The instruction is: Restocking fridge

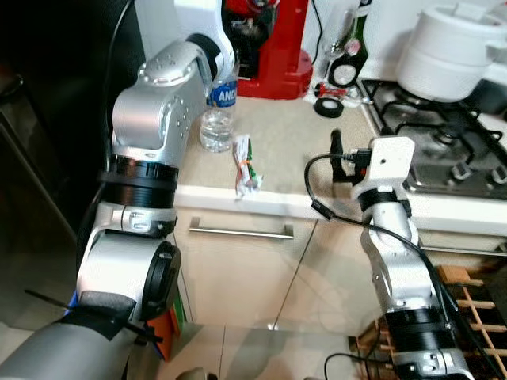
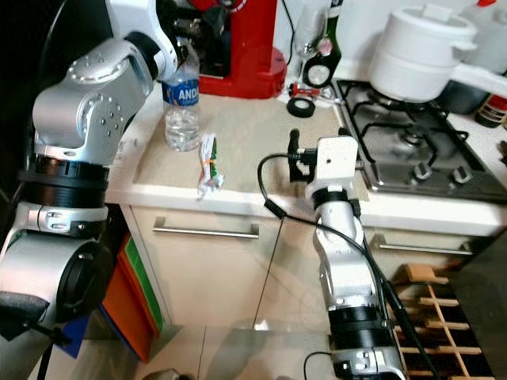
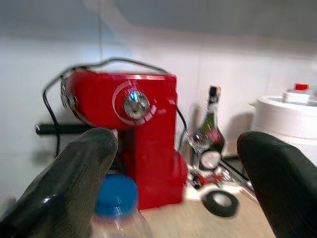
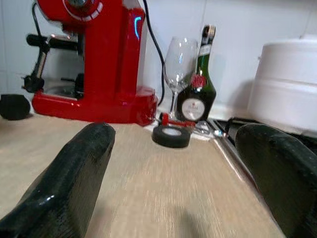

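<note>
Left gripper point(image 3: 173, 183), fingers apart, hovers above a clear, blue-capped, blue-labelled water bottle point(image 2: 182, 107).

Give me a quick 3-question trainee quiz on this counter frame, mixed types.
1. True or false: the left hand is shut on the water bottle.
2. Which item lies nearest the water bottle? A) roll of black tape B) small wrapped packet C) white pot
3. Fill in: the wine glass stands between the red coffee machine and the ____.

Key: 1. False: its fingers are spread open, above the blue cap. 2. B. 3. Green bottle.
</note>
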{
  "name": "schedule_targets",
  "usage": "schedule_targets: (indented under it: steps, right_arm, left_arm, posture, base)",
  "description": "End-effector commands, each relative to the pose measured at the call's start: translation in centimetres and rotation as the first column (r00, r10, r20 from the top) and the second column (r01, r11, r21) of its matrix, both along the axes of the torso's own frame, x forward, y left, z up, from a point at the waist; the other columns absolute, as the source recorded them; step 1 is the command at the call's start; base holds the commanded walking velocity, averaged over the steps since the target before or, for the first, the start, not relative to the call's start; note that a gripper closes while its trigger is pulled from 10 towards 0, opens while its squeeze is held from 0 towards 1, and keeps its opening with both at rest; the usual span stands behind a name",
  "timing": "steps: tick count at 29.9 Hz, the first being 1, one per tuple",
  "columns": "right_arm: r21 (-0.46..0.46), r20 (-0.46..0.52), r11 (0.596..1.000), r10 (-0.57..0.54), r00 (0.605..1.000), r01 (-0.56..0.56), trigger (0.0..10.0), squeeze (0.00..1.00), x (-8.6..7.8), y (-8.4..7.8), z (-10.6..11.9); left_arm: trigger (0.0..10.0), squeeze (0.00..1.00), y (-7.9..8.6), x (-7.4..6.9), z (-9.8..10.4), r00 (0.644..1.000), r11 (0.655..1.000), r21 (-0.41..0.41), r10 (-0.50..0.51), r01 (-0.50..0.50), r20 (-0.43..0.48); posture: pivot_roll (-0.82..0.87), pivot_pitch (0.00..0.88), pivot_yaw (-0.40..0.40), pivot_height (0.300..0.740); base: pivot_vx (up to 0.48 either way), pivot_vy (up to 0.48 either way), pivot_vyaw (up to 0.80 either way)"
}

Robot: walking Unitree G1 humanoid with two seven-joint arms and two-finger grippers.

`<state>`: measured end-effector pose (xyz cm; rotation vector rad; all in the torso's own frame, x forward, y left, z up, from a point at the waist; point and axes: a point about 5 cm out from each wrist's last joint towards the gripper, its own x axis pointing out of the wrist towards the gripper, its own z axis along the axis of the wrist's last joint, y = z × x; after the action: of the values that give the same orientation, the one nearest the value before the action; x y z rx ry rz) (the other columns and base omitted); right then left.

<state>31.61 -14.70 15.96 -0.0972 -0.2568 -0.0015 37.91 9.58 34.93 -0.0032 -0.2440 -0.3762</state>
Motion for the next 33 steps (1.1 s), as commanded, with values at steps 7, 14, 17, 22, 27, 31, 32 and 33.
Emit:
schedule_targets:
  steps: [7,14,17,22,27,31,32,33]
  right_arm:
    - [0.005,0.002,1.0,-0.004,1.0,0.004,10.0,0.0,-0.5,0.0,-0.1]
    - [0.0,-0.007,1.0,0.008,1.0,-0.008,10.0,0.0,-0.3,0.2,0.1]
    - [0.003,-0.006,1.0,0.008,1.0,-0.008,10.0,0.0,-0.2,0.3,0.2]
    - [0.025,-0.013,1.0,0.001,1.0,-0.001,10.0,0.0,-0.4,0.5,-0.1]
    - [0.032,-0.022,0.999,0.005,1.0,-0.004,10.0,0.0,-0.6,0.9,-0.3]
    - [0.033,-0.021,0.999,0.004,1.0,-0.003,10.0,0.0,-0.5,0.9,-0.2]
    - [0.033,-0.021,0.999,0.004,1.0,-0.003,10.0,0.0,-0.5,0.9,-0.2]
    - [0.034,-0.021,0.999,0.0,1.0,0.001,10.0,0.0,-0.5,0.8,-0.2]
  left_arm:
    - [10.0,0.0,0.9,0.6,2.4,0.995,0.998,-0.024,0.064,-0.062,0.078]
    - [10.0,0.0,1.2,1.7,2.0,0.998,0.998,-0.041,0.056,-0.055,0.019]
    - [10.0,0.0,1.2,1.9,2.0,0.999,0.997,-0.053,0.051,-0.051,0.004]
    - [10.0,0.0,0.9,2.2,1.4,0.999,0.998,-0.056,0.027,-0.029,-0.033]
    - [10.0,0.0,0.7,2.6,1.1,0.998,0.999,-0.045,0.016,-0.019,-0.053]
    - [10.0,0.0,0.9,3.1,0.3,0.996,0.999,-0.017,0.035,-0.037,-0.085]
    - [10.0,0.0,0.9,3.1,0.3,0.996,0.999,-0.017,0.035,-0.037,-0.085]
    - [10.0,0.0,0.9,3.3,0.0,0.995,0.999,-0.014,0.037,-0.039,-0.095]
  posture:
    - [-0.02,0.0,-0.022,0.74]
    - [-0.03,0.0,-0.019,0.74]
    - [-0.03,0.0,-0.01,0.74]
    - [-0.02,0.0,0.008,0.74]
    - [-0.02,0.0,0.015,0.74]
    - [-0.03,0.0,0.021,0.74]
    - [-0.03,0.0,0.021,0.74]
    - [-0.03,0.0,0.023,0.74]
  base:
    - [0.0,0.0,0.0]
    - [0.0,0.0,0.0]
    - [0.0,0.0,0.0]
    - [0.0,0.0,0.0]
    - [0.0,0.0,0.0]
    - [0.0,0.0,0.0]
    - [0.0,0.0,0.0]
    - [0.0,0.0,0.0]
